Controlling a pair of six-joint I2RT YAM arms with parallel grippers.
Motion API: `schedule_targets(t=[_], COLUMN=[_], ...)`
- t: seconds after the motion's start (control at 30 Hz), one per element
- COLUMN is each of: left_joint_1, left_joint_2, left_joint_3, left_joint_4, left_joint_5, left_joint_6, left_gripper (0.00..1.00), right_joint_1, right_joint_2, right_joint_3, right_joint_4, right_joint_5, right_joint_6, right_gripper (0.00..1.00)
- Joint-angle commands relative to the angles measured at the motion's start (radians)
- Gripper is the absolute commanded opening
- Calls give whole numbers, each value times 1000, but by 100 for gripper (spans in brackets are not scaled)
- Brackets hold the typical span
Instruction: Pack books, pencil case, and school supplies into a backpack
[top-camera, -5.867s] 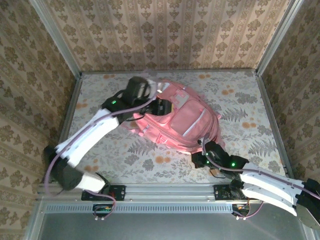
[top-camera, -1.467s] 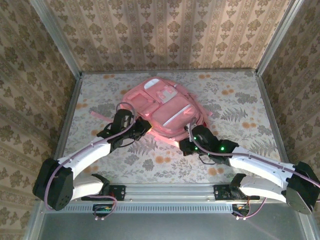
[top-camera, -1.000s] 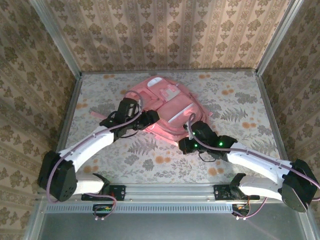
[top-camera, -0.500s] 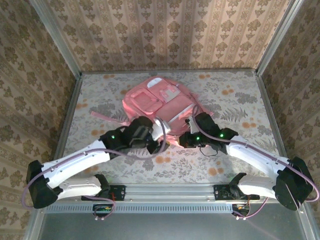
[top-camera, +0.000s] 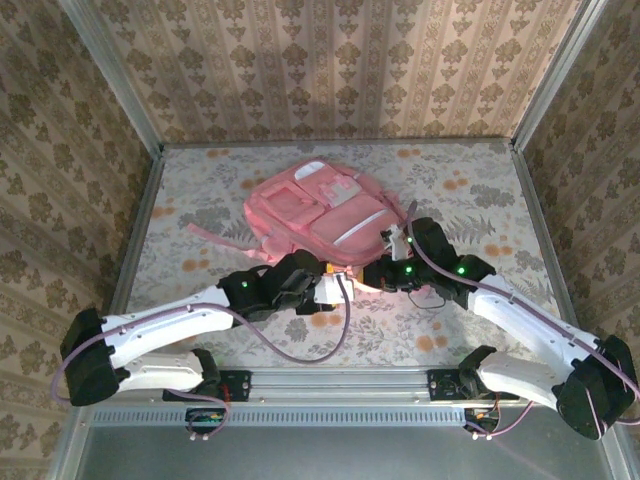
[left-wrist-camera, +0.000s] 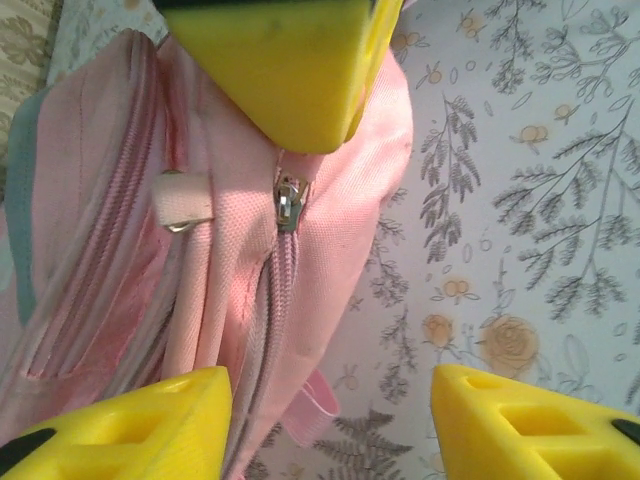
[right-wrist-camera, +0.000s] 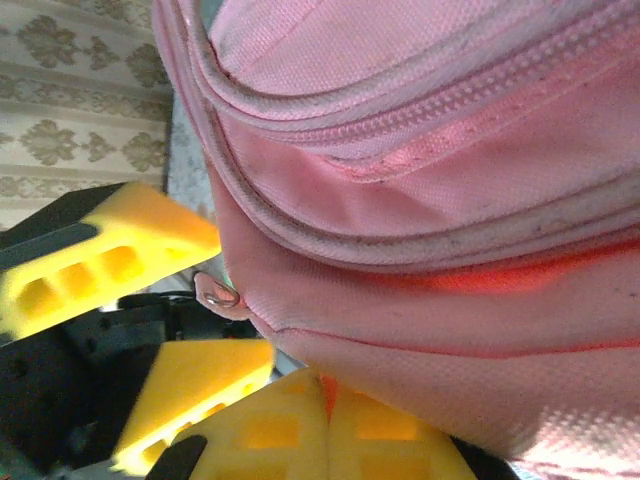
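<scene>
The pink backpack (top-camera: 318, 205) lies flat mid-table, front pockets up. My right gripper (top-camera: 384, 273) is at its near edge, and in the right wrist view it (right-wrist-camera: 325, 432) is shut, with a fold of the backpack's (right-wrist-camera: 430, 250) fabric pinched between the pads. My left gripper (top-camera: 334, 286) faces it from the left, open; its (left-wrist-camera: 330, 425) jaws straddle the bag's edge (left-wrist-camera: 250, 330) just below a metal zip slider (left-wrist-camera: 288, 200). The books, pencil case and school supplies are out of view.
A loose pink strap (top-camera: 213, 234) trails left of the bag on the floral tabletop (top-camera: 480, 190). Patterned walls enclose three sides. A metal rail (top-camera: 330, 381) runs along the near edge by the arm bases.
The left arm came from the bag's far-left side round to its near edge. The right gripper rose to that edge. The bag now lies flatter and farther back.
</scene>
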Motion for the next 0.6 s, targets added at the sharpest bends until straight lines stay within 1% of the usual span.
schedule_targets(t=[0.0, 0.1, 0.2, 0.27, 0.33, 0.37, 0.4, 0.43, 0.47, 0.53, 0.57], left_joint_1=[30, 49, 65, 78, 88, 91, 94, 98, 102, 111, 114], left_joint_2=[10, 39, 64, 69, 81, 89, 98, 104, 106, 100, 95], left_joint_3=[2, 17, 26, 34, 40, 43, 45, 45, 47, 57, 61], left_joint_4=[57, 71, 116, 125, 137, 143, 152, 163, 167, 167, 167], left_joint_5=[1, -5, -58, -39, -28, -34, -48, -67, -70, -75, -77], left_joint_6=[73, 80, 82, 81, 76, 77, 79, 80, 84, 98, 104], left_gripper=[58, 61, 63, 63, 58, 53, 43, 32, 23, 0, 0], right_joint_1=[-1, -1, -1, -1, -2, -3, -3, -3, -3, -3, -3], right_joint_2=[-67, -80, -84, -85, -87, -87, -88, -88, -88, -86, -84], right_joint_3=[90, 100, 108, 113, 117, 119, 124, 130, 135, 153, 165], right_joint_4=[71, 75, 96, 94, 91, 92, 91, 86, 80, 44, 16], right_joint_5=[-132, -142, -163, -170, -171, -172, -175, -173, -172, -158, -148], right_joint_6=[28, 41, 61, 64, 66, 68, 68, 68, 68, 49, 33], right_gripper=[0, 0, 0, 0, 0, 0, 0, 0, 0, 0, 0])
